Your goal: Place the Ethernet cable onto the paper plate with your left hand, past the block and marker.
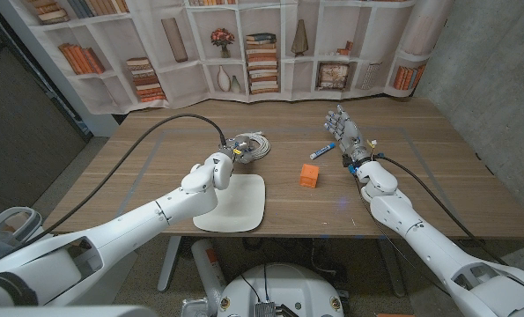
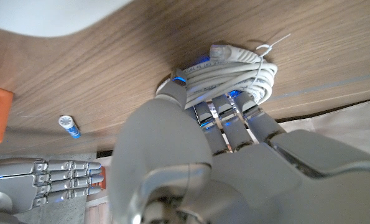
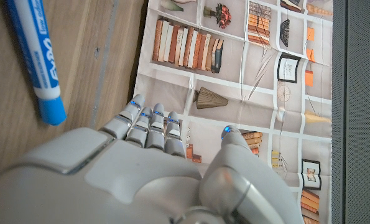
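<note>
While the coiled grey Ethernet cable (image 1: 252, 145) lies on the wooden surface (image 1: 156, 167) just behind the far edge of the white paper plate (image 1: 244, 207), the left robot hand (image 1: 231, 155) reaches over the plate to it, and the left wrist view shows its fingers (image 2: 219, 115) laid over and around the near side of the coil (image 2: 234, 71), touching the loops; whether they truly clamp the bundle or only rest against it cannot be told. The coil is bound with a thin tie, one clear plug end (image 2: 221, 51) pokes out from the loops, and it sits on the wood, not on the plate. An orange block (image 1: 310, 175) stands on the surface to the right of the plate, well apart from the cable, and a blue-and-white marker (image 1: 321, 150) lies just beyond the block, near the right robot hand (image 1: 343, 132). That right robot hand stands with its fingers straight, spread a little and pointing away toward the bookshelf backdrop (image 1: 262, 44), grasping nothing; in the right wrist view the marker (image 3: 35, 56) lies on the wood beside its fingertips (image 3: 150, 121) without touching them.
</note>
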